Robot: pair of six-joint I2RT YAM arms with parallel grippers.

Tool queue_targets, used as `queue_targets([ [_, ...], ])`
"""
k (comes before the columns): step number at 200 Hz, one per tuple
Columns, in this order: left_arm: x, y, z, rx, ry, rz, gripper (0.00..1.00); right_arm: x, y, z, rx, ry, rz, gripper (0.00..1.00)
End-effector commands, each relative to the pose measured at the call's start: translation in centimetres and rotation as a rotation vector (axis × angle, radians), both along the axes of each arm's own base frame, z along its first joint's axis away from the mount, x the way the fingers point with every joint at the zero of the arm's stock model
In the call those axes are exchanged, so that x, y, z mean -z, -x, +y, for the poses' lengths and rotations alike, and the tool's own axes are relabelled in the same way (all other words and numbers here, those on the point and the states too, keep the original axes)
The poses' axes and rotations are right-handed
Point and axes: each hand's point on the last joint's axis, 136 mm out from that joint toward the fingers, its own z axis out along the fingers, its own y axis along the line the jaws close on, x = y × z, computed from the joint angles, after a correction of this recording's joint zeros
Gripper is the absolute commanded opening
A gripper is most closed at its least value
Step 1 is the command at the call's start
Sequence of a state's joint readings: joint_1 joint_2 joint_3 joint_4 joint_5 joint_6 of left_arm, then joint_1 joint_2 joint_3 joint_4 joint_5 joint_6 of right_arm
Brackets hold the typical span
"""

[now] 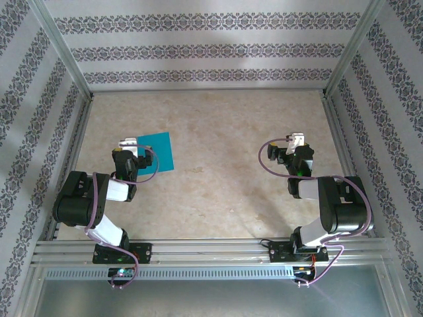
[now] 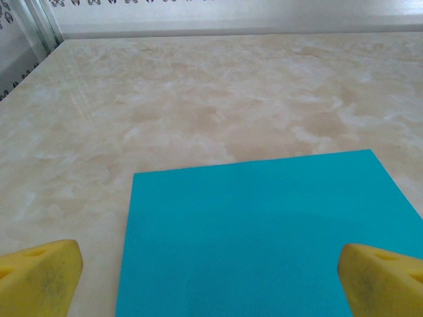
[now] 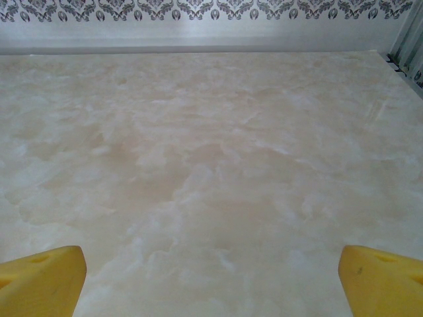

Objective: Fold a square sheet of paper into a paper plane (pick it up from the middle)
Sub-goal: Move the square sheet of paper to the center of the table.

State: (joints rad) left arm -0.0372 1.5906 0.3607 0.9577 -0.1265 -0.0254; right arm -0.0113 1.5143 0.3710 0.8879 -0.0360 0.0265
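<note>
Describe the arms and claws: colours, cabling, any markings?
Left arm and right arm: black housings, white link sections, purple cables looping outside. Left claw and right claw have yellow wedge fingers with small dimples. No readable markings.

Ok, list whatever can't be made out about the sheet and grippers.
- square sheet of paper: near edge cut off by the left wrist frame bottom; overhead, its near-left part hides under the left gripper.
- right gripper: fingertips cut by the right wrist frame bottom.
</note>
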Motion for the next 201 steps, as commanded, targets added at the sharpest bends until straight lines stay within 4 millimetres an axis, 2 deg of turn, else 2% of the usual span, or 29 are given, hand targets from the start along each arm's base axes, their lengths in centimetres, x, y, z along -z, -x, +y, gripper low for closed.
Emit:
queue_targets([
  [1, -0.9, -0.6, 0.2, 0.008, -0.009, -0.030, 0.99, -1.0, -0.6, 0.2, -0.012, -0.017, -0.040, 0.98],
  [17, -0.9, -0.6, 0.2, 0.012, -0.011, -0.030, 0.99, -1.0, -0.6, 0.2, -0.012, -0.017, -0.042, 0.98],
  [28, -1.0, -0.5, -0.6, 0.061, -0.014, -0.041, 0.99, -1.1, -0.5, 0.2, -0.013, -0.017, -0.048, 0.98],
  [52, -2.4, 0.5, -0.2, 0.032, -0.011, -0.092, 0.99, -3.1, 0.0, 0.6, -0.021, 0.002, -0.069, 0.98],
  [74, -5.4, 1.4, 1.0, -0.039, -0.010, -0.117, 0.99, -5.5, 0.3, 0.3, 0.038, 0.038, -0.043, 0.98],
  [89, -7.8, 2.0, 2.1, -0.118, 0.026, -0.137, 0.99, -7.7, 0.3, -0.2, 0.129, -0.042, -0.012, 0.98],
  [99, -9.5, 2.3, 2.5, -0.158, 0.066, -0.160, 0.99, -8.1, 0.2, 0.3, 0.128, -0.105, 0.059, 0.98],
  [114, -11.1, 2.8, 3.0, -0.219, 0.175, -0.163, 0.99, -9.2, -0.5, 2.8, 0.041, -0.191, 0.147, 0.98],
  [129, -11.0, 3.1, 3.1, -0.289, 0.317, -0.114, 0.99, -9.5, -1.4, 5.7, -0.029, -0.279, 0.196, 0.98],
  [138, -10.1, 2.9, 2.4, -0.288, 0.394, -0.058, 0.99, -9.3, -1.9, 8.2, -0.095, -0.329, 0.230, 0.98],
  [151, -8.9, 2.1, 0.5, -0.205, 0.465, 0.007, 0.99, -8.9, -2.4, 10.8, -0.151, -0.382, 0.290, 0.98],
  [164, -7.4, 1.8, -0.6, -0.194, 0.550, 0.069, 0.99, -8.5, -3.0, 13.3, -0.205, -0.427, 0.337, 0.98],
  [183, -6.0, 1.4, -2.4, -0.148, 0.619, 0.189, 0.99, -7.5, -3.4, 16.0, -0.251, -0.468, 0.387, 0.98],
  [201, -5.1, 0.4, -4.2, -0.083, 0.669, 0.280, 0.99, -6.5, -3.7, 17.5, -0.276, -0.472, 0.425, 0.98],
])
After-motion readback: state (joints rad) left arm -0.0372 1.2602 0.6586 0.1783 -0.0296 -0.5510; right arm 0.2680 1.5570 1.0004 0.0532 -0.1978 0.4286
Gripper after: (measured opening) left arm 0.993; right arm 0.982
